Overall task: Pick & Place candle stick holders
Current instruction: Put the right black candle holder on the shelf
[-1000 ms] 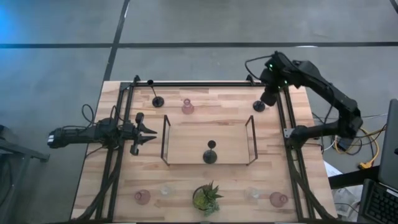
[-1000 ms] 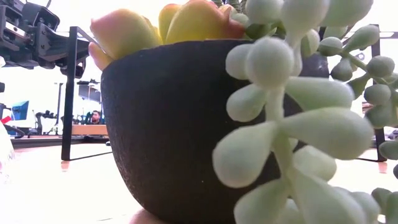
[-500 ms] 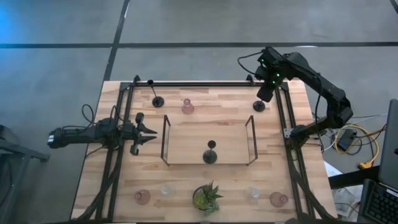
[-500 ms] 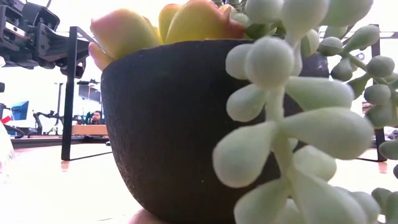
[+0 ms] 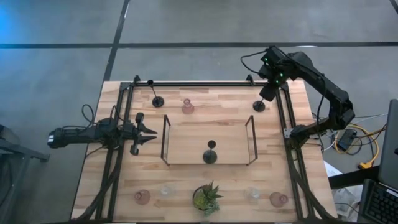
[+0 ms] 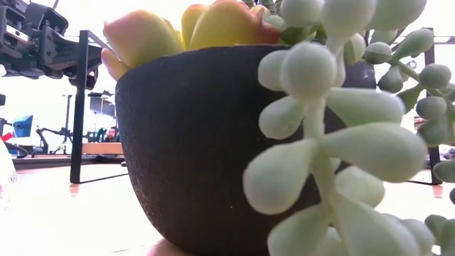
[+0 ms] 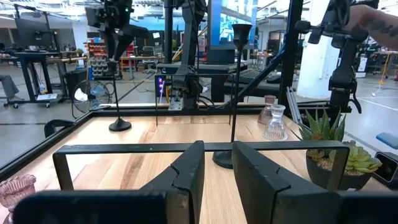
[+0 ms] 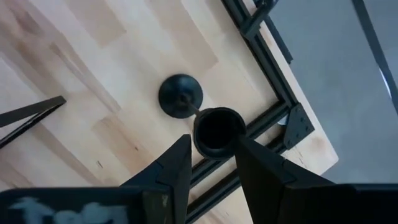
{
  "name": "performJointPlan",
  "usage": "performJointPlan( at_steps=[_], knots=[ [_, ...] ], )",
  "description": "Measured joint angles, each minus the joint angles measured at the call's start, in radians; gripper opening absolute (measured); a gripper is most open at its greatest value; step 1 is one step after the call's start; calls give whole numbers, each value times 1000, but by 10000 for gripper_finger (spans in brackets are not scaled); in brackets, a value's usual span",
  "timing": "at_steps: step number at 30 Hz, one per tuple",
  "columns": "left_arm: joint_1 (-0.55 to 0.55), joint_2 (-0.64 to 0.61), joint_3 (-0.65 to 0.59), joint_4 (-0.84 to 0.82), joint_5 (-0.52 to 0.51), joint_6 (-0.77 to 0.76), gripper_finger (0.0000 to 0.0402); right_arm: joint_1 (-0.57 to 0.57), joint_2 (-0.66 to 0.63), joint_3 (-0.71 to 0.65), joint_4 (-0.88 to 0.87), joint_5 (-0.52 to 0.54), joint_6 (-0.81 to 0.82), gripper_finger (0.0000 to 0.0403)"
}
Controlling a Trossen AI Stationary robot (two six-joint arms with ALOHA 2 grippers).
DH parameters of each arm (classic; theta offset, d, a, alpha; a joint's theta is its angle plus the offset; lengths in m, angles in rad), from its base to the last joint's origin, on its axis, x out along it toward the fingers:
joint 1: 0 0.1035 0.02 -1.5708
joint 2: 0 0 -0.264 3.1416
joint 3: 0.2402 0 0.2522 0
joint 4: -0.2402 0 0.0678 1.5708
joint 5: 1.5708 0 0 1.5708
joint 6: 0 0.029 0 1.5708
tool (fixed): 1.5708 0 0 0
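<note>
Black candle stick holder [image 8: 214, 132] | between parted right gripper [image 8: 211, 163] fingers | left gripper [image 7: 216, 163] parted, empty

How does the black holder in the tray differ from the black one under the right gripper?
The tray holder stands inside the tray, mid-table, with no gripper near it. The corner holder stands on bare wood at the table's far right corner, its cup between the right gripper's open fingers. Both are upright, black, with round bases and thin stems.
</note>
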Motion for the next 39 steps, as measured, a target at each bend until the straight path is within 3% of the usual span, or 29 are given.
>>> performJointPlan(
  at_steps=[20, 26, 29, 39],
  knots=[
    [0, 0, 0, 0, 0, 0, 88, -1, 8, -117, 47, -58, -4, 83],
    [0, 0, 0, 0, 0, 0, 88, -1, 2, -164, 75, -44, -68, 52],
    [0, 0, 0, 0, 0, 0, 88, -1, 3, -161, 66, -42, -98, 21],
    [0, 0, 0, 0, 0, 0, 88, 2, 10, -75, 50, -74, -176, 15]
  ],
)
